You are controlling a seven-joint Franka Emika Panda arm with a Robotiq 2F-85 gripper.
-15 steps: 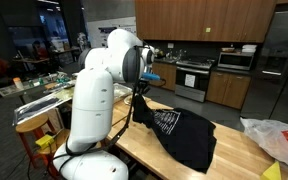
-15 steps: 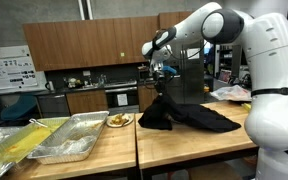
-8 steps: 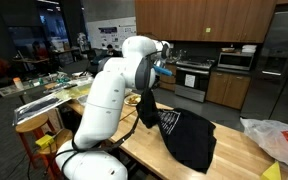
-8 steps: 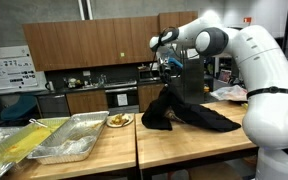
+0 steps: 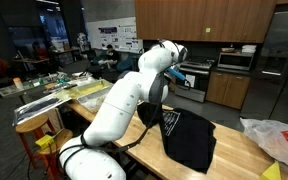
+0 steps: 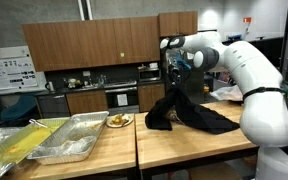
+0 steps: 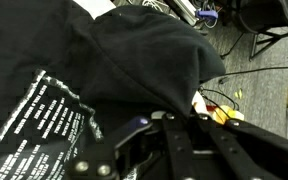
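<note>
A black T-shirt with white print lies on the wooden table in both exterior views [image 5: 191, 137] [image 6: 196, 113]. One edge of it is pulled up into a peak under my gripper [image 5: 176, 73] [image 6: 177, 68], which hangs above the table. In the wrist view the black cloth [image 7: 134, 50] fills most of the picture, with its white print [image 7: 46, 124] at the left. My gripper [image 7: 184, 122] comes in from the bottom, and its fingers [image 7: 216, 137] stand close together, pinching a fold of the shirt.
Metal trays [image 6: 69, 140] and a plate of food [image 6: 119, 120] sit on the neighbouring table. A white plastic bag [image 5: 277, 138] and a yellow item [image 5: 275, 172] lie at the table's far end. Kitchen cabinets and an oven [image 5: 192, 80] stand behind.
My arm has swung over the table and reached further out, carrying the pinched edge of the shirt with it. The shirt's raised peak has moved with the gripper.
</note>
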